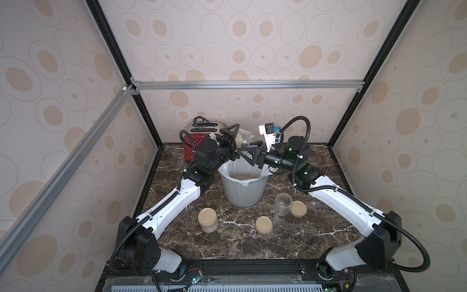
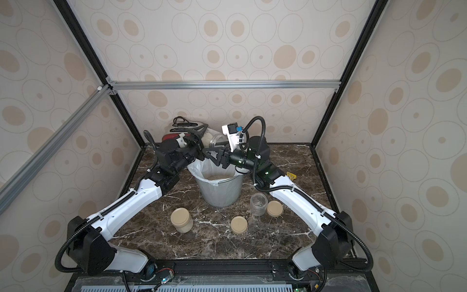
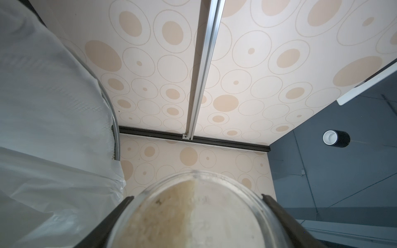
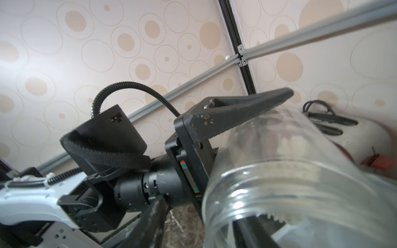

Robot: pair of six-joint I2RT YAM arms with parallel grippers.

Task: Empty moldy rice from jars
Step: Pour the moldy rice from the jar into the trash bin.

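Marble surface (image 1: 240, 242); grey mesh bin (image 1: 242, 194), white-lined, moldy rice (image 1: 243, 177) heaped inside; left claw (image 1: 235, 140) clamped round an open jar (image 1: 247, 137) tipped mouth-down above the bin, a rice clump (image 1: 238, 137) lodged at its base; right claw (image 1: 243, 149) parted by the jar's mouth, holding nothing; empty jar (image 1: 283, 204) and lidded full jar (image 1: 208, 220) standing nearer the front edge. Step in hand: second emptying; next move likely calls for dislodging the clump.

The jars are clear, glossy glass, both the raised jar (image 1: 246, 137) and the empty jar (image 1: 283, 203). The lids (image 1: 264, 224) look like smooth, matt beige plastic. The bin (image 1: 242, 192) is grey metal mesh lined with a thin, crinkled white plastic liner (image 3: 53, 96). The tabletop (image 1: 252, 245) is polished dark stone with white veins. The left gripper (image 3: 196, 198) has matt black, faintly rough plastic fingers (image 4: 236, 111).
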